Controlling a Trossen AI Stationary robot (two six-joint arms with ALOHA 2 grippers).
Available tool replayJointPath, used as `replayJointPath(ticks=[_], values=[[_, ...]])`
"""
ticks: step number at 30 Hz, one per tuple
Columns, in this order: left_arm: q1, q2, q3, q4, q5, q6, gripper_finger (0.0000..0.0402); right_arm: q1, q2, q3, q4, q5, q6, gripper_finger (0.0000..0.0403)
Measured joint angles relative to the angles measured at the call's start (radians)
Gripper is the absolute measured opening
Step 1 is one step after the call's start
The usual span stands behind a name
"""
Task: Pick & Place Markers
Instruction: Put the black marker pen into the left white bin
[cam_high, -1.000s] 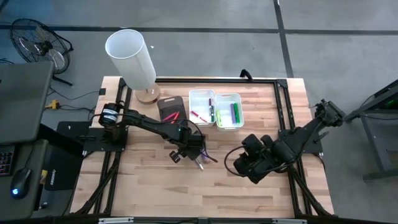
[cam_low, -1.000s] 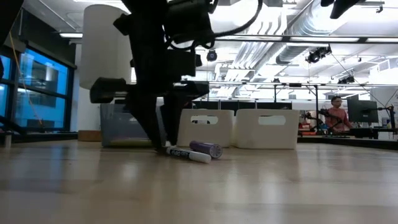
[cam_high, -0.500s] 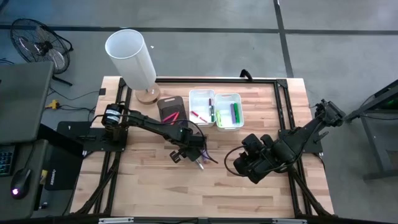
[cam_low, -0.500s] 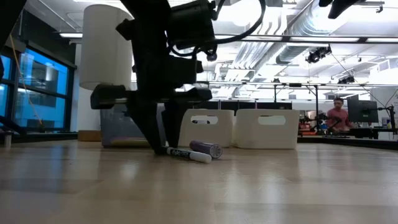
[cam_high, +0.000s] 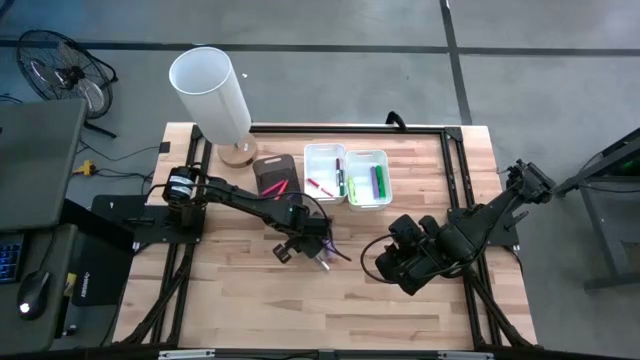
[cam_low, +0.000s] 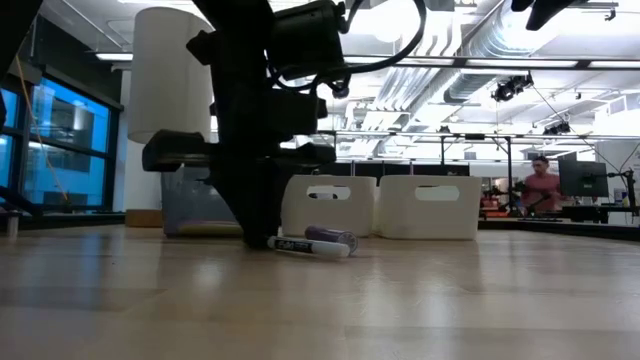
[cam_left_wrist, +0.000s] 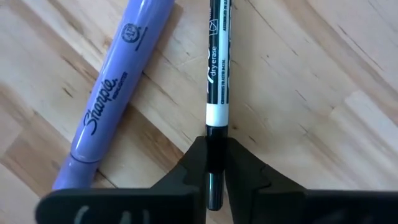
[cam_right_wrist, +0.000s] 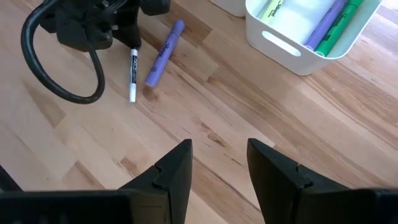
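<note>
Near bench (cam_high: 240, 300) centre, left arm reaches in low from its base at the left edge, left gripper (cam_high: 318, 257) down at the wood, jaws pinching the dark end of a white dry-erase pen (cam_left_wrist: 217, 74); pen lies flat on the bench. Barrel reads "dry erase". Purple marker (cam_left_wrist: 115, 93) lies just beside it, apart from it and angled, printed "Sharpie". Low view: both pens (cam_low: 310, 246) on the wood under the arm.

Right arm waits folded at the right side of the bench, right gripper (cam_right_wrist: 217, 165) hovering above bare wood, jaws spread, nothing between them.

Bins at the back: three counted, one dark bin (cam_high: 273, 176) with red/pink pens inside, two white bins (cam_high: 360, 178) side by side. Right wrist view shows one white bin (cam_right_wrist: 298, 46) with a yellow, a purple and a green marker in it. Count in the other white bin unclear, too small.

White lamp (cam_high: 210, 95) stands at the back left corner.
</note>
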Motion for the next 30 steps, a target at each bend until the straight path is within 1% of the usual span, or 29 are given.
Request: replayJointPath(ticks=[5, 9, 12, 15, 18, 21, 23, 26, 30], values=[[0.000, -0.019, -0.003, -0.007, 0.003, -0.073, 0.0046, 0.000, 0.000, 0.000, 0.000, 0.009, -0.005, 0.0142], [0.000, -0.041, -0.007, -0.025, 0.026, -0.117, 0.0045, 0.004, 0.000, 0.000, -0.005, 0.032, -0.016, 0.0142], [-0.001, -0.074, -0.005, -0.019, 0.041, -0.157, 0.0038, 0.030, 0.000, 0.000, -0.014, 0.085, -0.019, 0.0142], [-0.001, -0.112, -0.006, -0.026, 0.057, -0.203, 0.0038, 0.069, 0.000, 0.000, -0.020, 0.150, -0.019, 0.0142], [0.000, -0.142, -0.005, 0.001, 0.056, -0.235, 0.0041, 0.109, 0.000, -0.003, -0.029, 0.204, 0.001, 0.0142], [0.000, -0.169, -0.005, 0.040, 0.053, -0.264, 0.0041, 0.145, -0.013, -0.063, 0.015, 0.231, 0.040, 0.0142], [0.000, -0.191, -0.005, 0.063, 0.053, -0.281, 0.0041, 0.166, -0.024, -0.127, 0.096, 0.235, 0.054, 0.0142], [0.000, -0.211, -0.004, 0.125, 0.053, -0.322, 0.0041, 0.190, -0.043, -0.249, 0.285, 0.255, 0.050, 0.0142], [0.000, -0.226, -0.004, 0.217, 0.053, -0.383, 0.0041, 0.205, -0.052, -0.399, 0.589, 0.295, -0.034, 0.0142]])
